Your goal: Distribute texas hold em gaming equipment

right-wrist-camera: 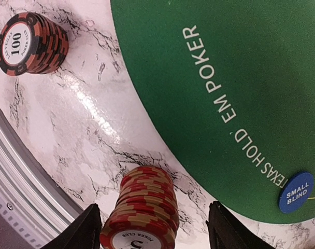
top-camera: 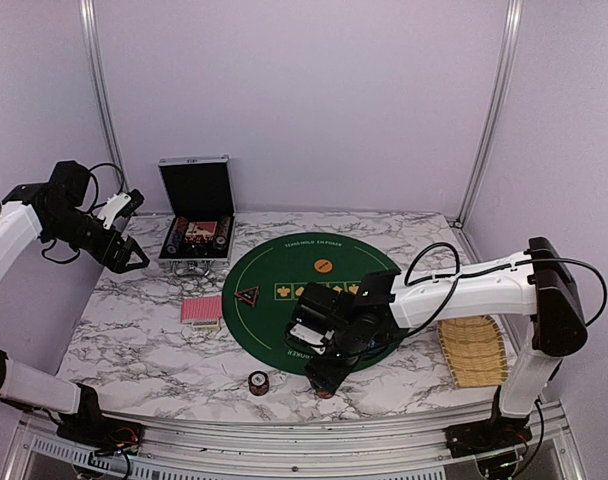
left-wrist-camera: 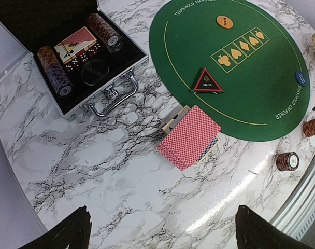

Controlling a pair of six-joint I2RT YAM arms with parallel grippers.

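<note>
RIGHT CLAW OVER THE CHIPS: The right gripper point(right-wrist-camera: 153, 205) hung low over the near edge of the marble table point(right-wrist-camera: 95, 119), its jaws parted and straddling a stack of red-and-tan poker chips point(right-wrist-camera: 142, 207). One finger point(right-wrist-camera: 85, 228) sat close against the stack and a clear gap showed on the other side, so nothing was clamped. The stack stood upright on the marble, just off the near rim of the round green felt mat point(right-wrist-camera: 225, 62). A second, darker chip stack point(right-wrist-camera: 32, 44) marked "100" stood apart to its left. A blue "small blind" button point(right-wrist-camera: 296, 192) lay on the felt beside the printed lettering. Further left, a loose pile of pink-red-backed cards point(left-wrist-camera: 189, 136) rested on the marble beside the mat, with a triangular red-black marker point(left-wrist-camera: 208, 81) and an orange button point(left-wrist-camera: 225, 22) on the felt. The silver case point(top-camera: 195, 185) stood lid-up at the far left, a woven tray point(top-camera: 474, 350) at the right. The left gripper point(left-wrist-camera: 162, 207), raised over the table's left side, was spread wide and empty.
</note>
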